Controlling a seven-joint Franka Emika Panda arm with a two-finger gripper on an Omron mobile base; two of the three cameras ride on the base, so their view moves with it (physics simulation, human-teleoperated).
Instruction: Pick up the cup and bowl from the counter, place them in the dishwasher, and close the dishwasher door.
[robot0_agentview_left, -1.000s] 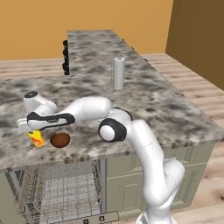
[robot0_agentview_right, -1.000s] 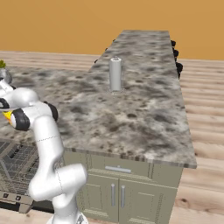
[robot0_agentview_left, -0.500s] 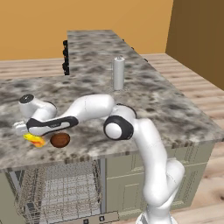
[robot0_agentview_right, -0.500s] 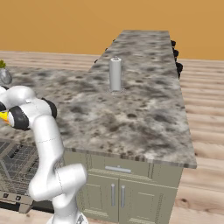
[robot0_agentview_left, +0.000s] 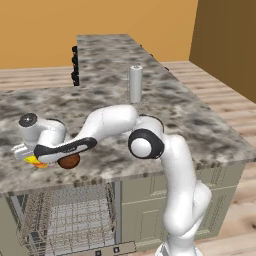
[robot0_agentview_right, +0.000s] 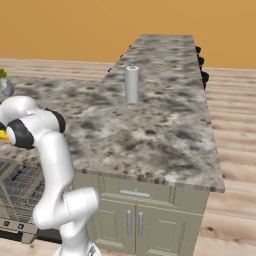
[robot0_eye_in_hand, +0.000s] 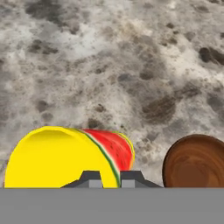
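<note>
Cup (robot0_eye_in_hand: 61, 157) bright yellow with a red watermelon-slice mark on its side, sits at the front-left edge of the table (robot0_agentview_left: 165, 107), right under the hand; in the left base view it shows as a yellow-orange bit (robot0_agentview_left: 36, 161) beneath the white wrist. Gripper (robot0_eye_in_hand: 110, 178) has its two dark tips nearly together and clamped over the cup's rim wall, so closed on the cup. Cup interior plain yellow, no contents visible. Bowl (robot0_eye_in_hand: 196, 161) dark reddish-brown, wood-grain look inside, nothing in it that can be seen; stands just beside the cup, a small gap between them, on the table; in the left base view bowl (robot0_agentview_left: 69, 160) is partly behind the dark forearm band. Whether the cup is lifted off the table or still touching, cannot tell. Dishwasher (robot0_agentview_left: 70, 220) directly below that table edge, open, grey wire racks pulled into view, racks look bare; rack also seen at lower left in the right base view (robot0_agentview_right: 17, 182). Tall grey cylinder (robot0_agentview_left: 135, 84) with a cap stands upright further back on the table, well apart from cup and bowl. Olive cabinets (robot0_agentview_right: 150, 220) with metal handles under the table to the right.
</note>
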